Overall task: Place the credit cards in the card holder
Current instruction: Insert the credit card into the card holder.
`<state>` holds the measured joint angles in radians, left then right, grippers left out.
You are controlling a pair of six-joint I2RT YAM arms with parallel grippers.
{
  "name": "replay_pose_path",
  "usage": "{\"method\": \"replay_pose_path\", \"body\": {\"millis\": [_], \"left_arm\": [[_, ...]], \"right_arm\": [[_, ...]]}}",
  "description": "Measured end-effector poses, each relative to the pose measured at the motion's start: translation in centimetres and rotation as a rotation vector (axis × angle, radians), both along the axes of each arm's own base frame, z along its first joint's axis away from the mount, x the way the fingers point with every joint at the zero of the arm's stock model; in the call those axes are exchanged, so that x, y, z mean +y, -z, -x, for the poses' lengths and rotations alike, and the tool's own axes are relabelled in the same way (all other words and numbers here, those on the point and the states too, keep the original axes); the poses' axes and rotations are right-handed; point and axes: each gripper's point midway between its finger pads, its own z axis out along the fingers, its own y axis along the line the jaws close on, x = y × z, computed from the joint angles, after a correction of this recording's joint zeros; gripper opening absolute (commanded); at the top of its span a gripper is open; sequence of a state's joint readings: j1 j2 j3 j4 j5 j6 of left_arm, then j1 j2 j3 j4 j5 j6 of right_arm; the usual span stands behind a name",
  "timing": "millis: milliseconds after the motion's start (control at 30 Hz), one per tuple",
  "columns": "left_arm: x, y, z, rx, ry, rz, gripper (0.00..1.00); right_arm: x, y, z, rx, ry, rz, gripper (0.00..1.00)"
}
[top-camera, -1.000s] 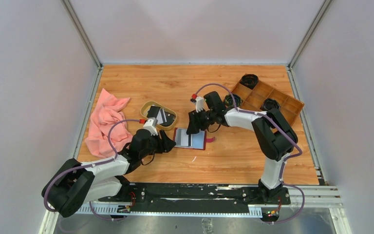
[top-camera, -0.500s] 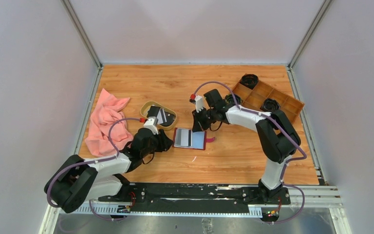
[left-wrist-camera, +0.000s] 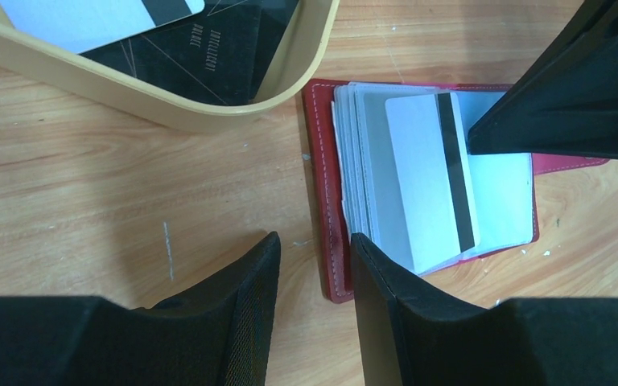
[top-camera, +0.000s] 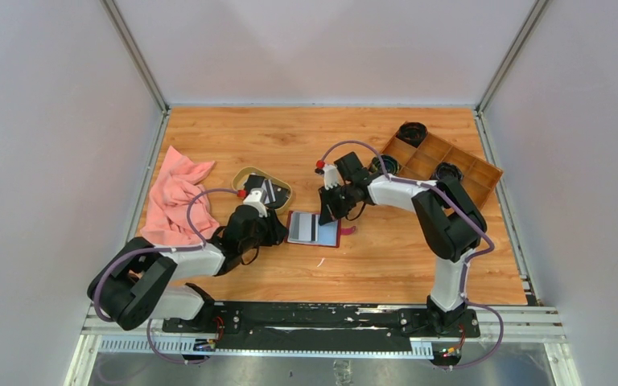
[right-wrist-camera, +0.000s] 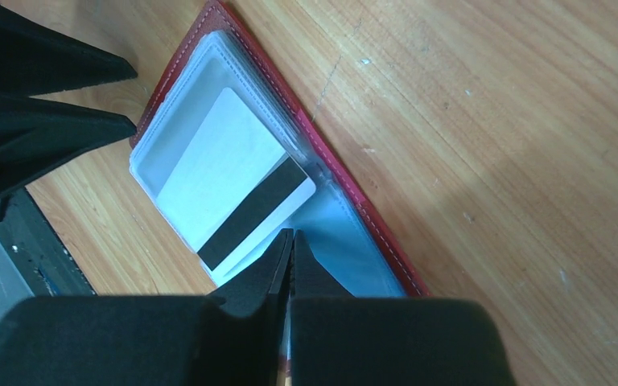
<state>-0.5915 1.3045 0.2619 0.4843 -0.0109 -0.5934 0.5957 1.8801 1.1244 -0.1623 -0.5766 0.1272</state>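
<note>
Three pale grey walls [top-camera: 314, 48] box in the wood-grain table [top-camera: 386, 265] I'm working over. From the overhead camera a pink cloth [top-camera: 173, 201] lies crumpled at the left, an oval tan dish [top-camera: 240, 172] sits left of centre, and a wooden tray [top-camera: 460, 163] stands angled at the upper right. The card holder [top-camera: 315, 229] lies open and flat mid-frame, just below and right of the dish: dark red leather with pale stitching and clear grey pockets fanned inside. A white card [left-wrist-camera: 422, 185] with a black stripe lies slanted on those pockets. My left gripper [top-camera: 278, 233] is at the holder's left edge, jaws part-way apart with bare wood showing between them. My right gripper [top-camera: 327, 215] is closed tight, tips at the card's striped end; whether they pinch it I can't tell. The left wrist camera shows the dish's contents plainly, a black card [left-wrist-camera: 201, 56] partly under a second white card [left-wrist-camera: 88, 16], where overhead gives only a small dark-and-light patch. The right wrist camera alone shows the right fingers pressed together.
</note>
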Motion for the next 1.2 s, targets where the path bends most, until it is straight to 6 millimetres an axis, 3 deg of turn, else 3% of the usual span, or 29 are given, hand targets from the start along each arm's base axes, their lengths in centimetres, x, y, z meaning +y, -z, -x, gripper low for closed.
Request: {"method": "replay_pose_path", "body": {"millis": [600,1033,1200], "left_arm": [[-2.1,-0.1,0.7,-0.005,0.073,0.020,0.43],[-2.2,-0.1,1.3,0.005,0.077,0.031,0.46],[-1.4,-0.2,2.1,0.004,0.065,0.026,0.49]], "right_arm": [[2.2,0.0,1.9,0.148,0.004,-0.073,0.00],[3.3,-1.3,2.4,0.154,-0.040,-0.146,0.00],[2.7,-2.7,2.2,0.059,-0.106,-0.134,0.00]]}}
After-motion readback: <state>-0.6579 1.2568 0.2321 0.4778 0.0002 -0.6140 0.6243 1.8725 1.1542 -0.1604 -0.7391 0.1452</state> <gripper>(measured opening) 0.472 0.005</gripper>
